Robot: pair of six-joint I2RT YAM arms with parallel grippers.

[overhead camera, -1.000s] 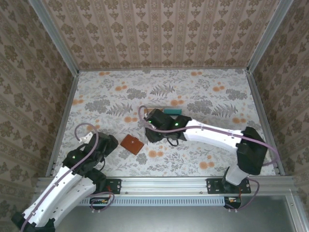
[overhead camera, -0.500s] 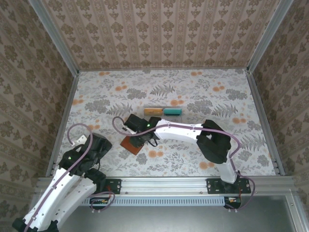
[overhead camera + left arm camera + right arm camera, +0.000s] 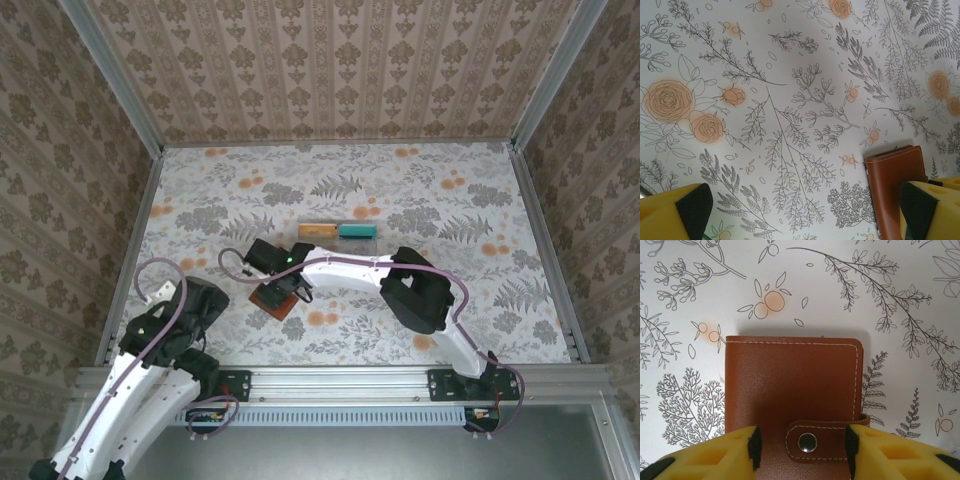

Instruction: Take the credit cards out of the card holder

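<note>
Over the last second our right arm has swung left, away from the two loose cards, and now hangs over the wallet. The wallet lies flat and closed on the table near the front left, with its strap snapped shut. We judge that any card left to take out is still inside.

The right tool stands apart, one finger on each side of the strap, clamped on nothing. To open the wallet cleanly, we should lower until a fingertip catches the strap's rounded free end. Then we should peel it off the snap, not pinch the whole cover. The wallet is light, so it may lift or slide unless it is pinned.

The left tool is spread wide just beside the wallet and could do that pinning.

The orange card and teal card lie end to end farther back.

The right arm reaches low across the table with its elbow folded mid-table. The left arm is tucked at the near-left corner.
</note>
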